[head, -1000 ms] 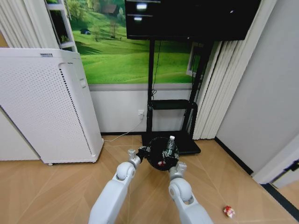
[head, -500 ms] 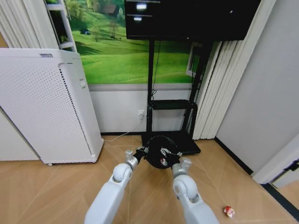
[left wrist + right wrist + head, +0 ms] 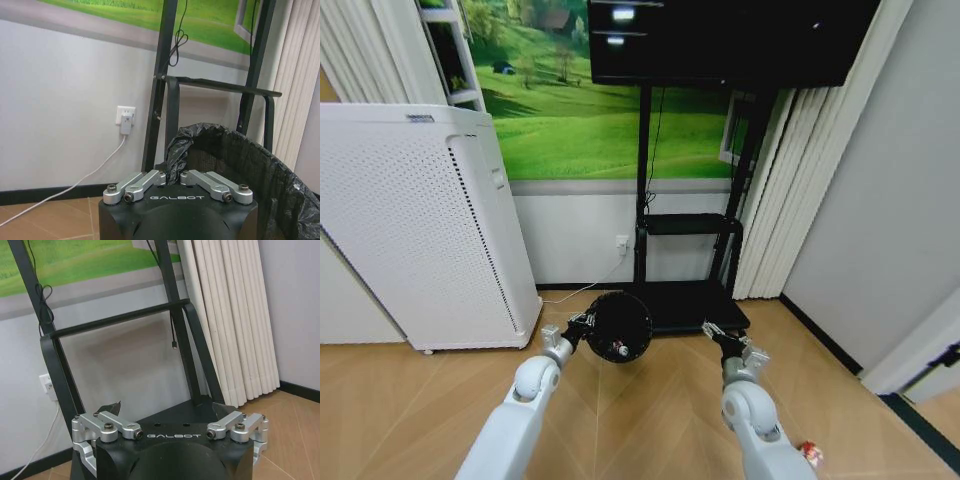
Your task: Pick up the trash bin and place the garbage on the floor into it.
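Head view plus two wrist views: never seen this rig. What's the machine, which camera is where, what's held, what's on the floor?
It is a wheeled robot with two arms. The wide picture comes from its head, looking down; the other two come from cameras on each wrist. The left gripper is shut on the rim of the trash bin, a small black bin with a bag liner, also seen at the left wrist. The right gripper is open and holds nothing. On the floor one red-and-white scrap of garbage lies beside the right arm. A white appliance and a TV stand stand behind.
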